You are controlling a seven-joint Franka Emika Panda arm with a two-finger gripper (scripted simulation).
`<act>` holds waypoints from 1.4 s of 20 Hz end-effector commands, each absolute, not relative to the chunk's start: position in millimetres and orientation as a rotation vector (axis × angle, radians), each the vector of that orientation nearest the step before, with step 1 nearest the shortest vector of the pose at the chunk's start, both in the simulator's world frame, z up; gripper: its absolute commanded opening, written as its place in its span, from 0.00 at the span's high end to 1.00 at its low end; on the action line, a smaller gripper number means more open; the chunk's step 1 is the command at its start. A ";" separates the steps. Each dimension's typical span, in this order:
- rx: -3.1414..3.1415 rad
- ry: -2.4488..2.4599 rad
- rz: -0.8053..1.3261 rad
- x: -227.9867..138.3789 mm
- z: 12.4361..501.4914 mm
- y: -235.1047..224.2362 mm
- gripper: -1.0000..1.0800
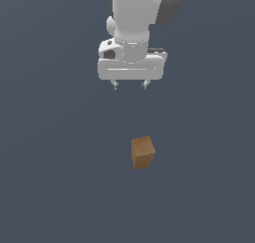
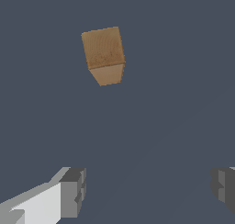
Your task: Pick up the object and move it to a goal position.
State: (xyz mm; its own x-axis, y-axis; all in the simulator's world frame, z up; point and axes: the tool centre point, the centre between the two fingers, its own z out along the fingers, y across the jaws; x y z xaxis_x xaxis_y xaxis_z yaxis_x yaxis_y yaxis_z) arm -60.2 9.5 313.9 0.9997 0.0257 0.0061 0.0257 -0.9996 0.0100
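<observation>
The object, a small brown wood-textured block [image 1: 143,152], rests on the dark grey floor, slightly toward the exterior view's right of centre. It also shows in the wrist view [image 2: 104,54], well ahead of the fingers. My white gripper [image 1: 130,84] hangs above the floor, apart from the block and farther back in the exterior view. Its jaws are spread wide and hold nothing; two grey fingertips [image 2: 73,191] show far apart in the wrist view.
A plain dark grey floor [image 1: 50,177] fills both views. No other objects, containers or edges show.
</observation>
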 end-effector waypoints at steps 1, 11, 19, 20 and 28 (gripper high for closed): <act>3.130 0.040 0.011 -60.1 314.1 9.5 0.04; 3.128 0.079 0.009 -36.8 304.1 14.9 0.04; 3.124 0.156 0.006 7.7 278.7 27.1 0.04; 3.124 0.169 0.005 14.5 273.9 29.2 0.04; 3.123 0.260 0.002 62.5 231.7 45.6 0.04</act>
